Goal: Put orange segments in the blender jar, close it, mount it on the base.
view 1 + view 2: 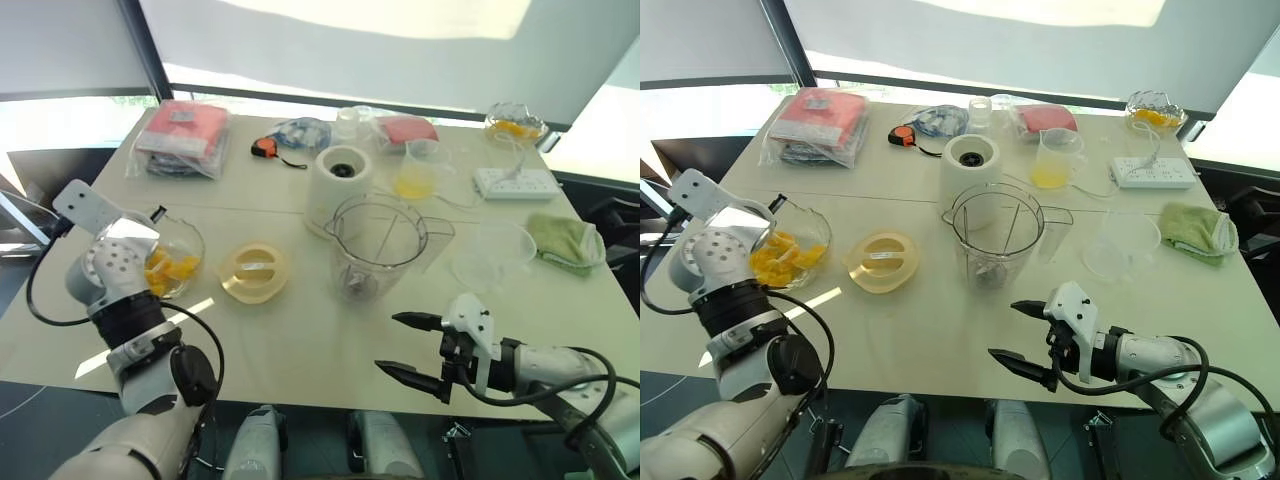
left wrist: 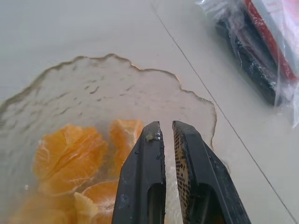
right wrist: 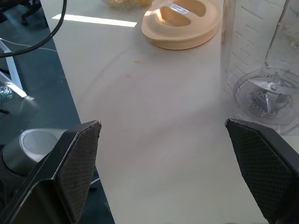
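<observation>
Several orange segments (image 2: 70,154) lie in a shallow wavy-rimmed glass bowl (image 1: 812,228) at the table's left. My left gripper (image 2: 167,126) hovers just over them, shut with only a narrow slit between its fingers; nothing is held, and a fleck of pulp sticks to one tip. The blender jar (image 1: 378,245) stands upright and uncovered mid-table, its metal blade (image 3: 261,91) visible at the bottom. Just behind it stands the white base (image 1: 342,175) with its dark socket. My right gripper (image 1: 388,343) stays open and empty above the table's near edge, in front of the jar.
A pale yellow lid (image 1: 254,271) lies between bowl and jar. Behind and to the right are a measuring cup (image 1: 415,170) of yellow liquid, a clear bowl (image 1: 495,255), a green cloth (image 1: 565,240) and a power strip (image 1: 515,182). Bagged red packs (image 1: 180,135) lie back left.
</observation>
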Controlling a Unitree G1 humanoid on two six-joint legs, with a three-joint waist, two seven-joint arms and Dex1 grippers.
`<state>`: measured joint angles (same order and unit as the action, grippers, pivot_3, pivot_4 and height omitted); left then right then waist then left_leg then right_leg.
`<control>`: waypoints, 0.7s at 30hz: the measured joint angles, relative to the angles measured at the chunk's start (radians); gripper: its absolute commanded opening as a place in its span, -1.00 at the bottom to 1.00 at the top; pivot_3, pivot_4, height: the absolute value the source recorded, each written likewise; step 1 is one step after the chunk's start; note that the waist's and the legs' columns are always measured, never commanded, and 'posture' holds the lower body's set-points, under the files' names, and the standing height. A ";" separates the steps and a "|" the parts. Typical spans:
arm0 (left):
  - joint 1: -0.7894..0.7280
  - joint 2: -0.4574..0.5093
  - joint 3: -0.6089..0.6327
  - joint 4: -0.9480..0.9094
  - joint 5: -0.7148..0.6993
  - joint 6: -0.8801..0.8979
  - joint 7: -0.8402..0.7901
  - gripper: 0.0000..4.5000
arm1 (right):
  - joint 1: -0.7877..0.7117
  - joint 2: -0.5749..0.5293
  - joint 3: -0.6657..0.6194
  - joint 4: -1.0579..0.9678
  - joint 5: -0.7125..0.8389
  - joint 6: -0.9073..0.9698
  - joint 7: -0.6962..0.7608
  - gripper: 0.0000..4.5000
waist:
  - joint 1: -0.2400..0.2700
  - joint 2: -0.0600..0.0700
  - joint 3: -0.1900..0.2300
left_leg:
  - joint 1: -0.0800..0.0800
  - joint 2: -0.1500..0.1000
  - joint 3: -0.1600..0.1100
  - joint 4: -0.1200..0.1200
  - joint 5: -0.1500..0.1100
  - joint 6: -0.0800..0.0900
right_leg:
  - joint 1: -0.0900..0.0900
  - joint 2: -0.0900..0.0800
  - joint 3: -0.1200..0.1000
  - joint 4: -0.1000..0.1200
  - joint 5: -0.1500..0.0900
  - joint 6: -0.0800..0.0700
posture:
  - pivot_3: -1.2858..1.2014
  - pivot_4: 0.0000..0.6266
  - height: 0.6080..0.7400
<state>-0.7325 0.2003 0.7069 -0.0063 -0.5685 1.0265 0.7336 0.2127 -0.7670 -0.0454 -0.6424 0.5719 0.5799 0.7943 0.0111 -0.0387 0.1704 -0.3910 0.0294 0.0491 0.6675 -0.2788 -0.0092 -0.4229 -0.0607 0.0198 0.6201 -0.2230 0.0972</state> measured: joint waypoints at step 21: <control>-0.082 0.257 -0.183 0.460 0.185 -0.040 -0.369 0.59 | -0.023 0.053 0.032 0.022 -0.023 -0.008 -0.024 1.00 | 0.001 0.000 0.000 | 0.000 0.000 0.000 0.000 0.002 -0.004 | 0.000 0.000 -0.001 0.000 -0.001 -0.003 | 0.03 -0.52 1.00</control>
<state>-0.8149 0.4571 0.5236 0.4539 -0.3830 0.9867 0.3644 0.1898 -0.7142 -0.0135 -0.6207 0.5491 0.5722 0.7707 0.0120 -0.0388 0.1704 -0.3913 0.0294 0.0487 0.6673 -0.2767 -0.0128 -0.4230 -0.0607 0.0192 0.6199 -0.2241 0.0939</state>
